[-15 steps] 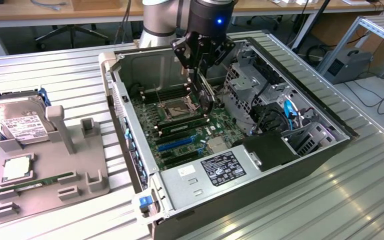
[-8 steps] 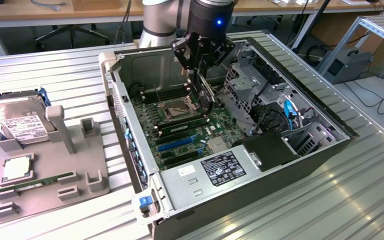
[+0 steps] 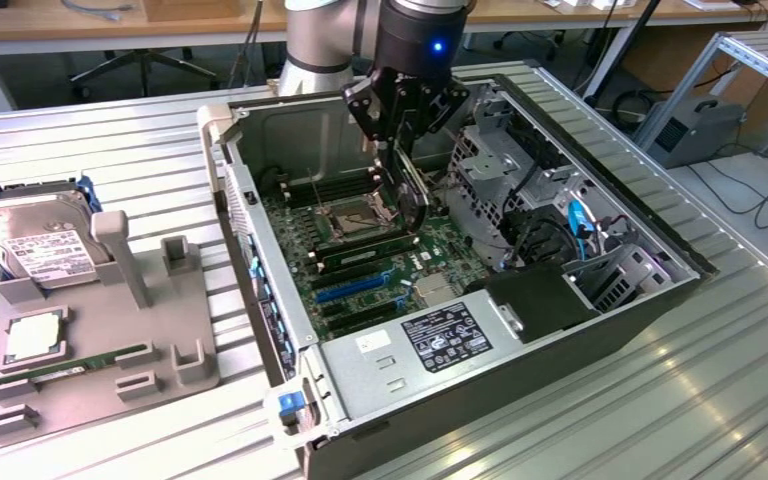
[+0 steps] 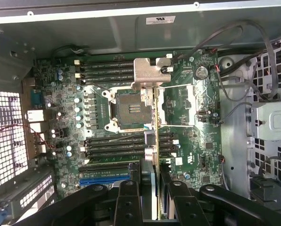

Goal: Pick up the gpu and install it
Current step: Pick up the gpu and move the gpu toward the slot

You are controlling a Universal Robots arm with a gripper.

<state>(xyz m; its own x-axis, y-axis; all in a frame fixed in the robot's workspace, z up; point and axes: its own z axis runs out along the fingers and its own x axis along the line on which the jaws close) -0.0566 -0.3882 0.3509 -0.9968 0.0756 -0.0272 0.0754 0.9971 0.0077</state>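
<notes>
The gpu (image 4: 157, 141) is pinched edge-on by the gripper (image 4: 155, 190), its long axis pointed straight down toward the motherboard (image 4: 192, 108).

Labels on the power supply (image 3: 444, 338) and hard drive (image 3: 40, 255) seem illegible.

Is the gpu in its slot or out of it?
Out: the gripper holds the gpu on edge above the motherboard; the blue slot is bare.

Robotics laboratory: robot arm (image 3: 315, 45) above an opened computer case (image 3: 518, 370) on a ribbed metal counter (image 3: 117, 150); wooden desks (image 3: 37, 25) and floor cables (image 3: 744, 190) around.
</notes>
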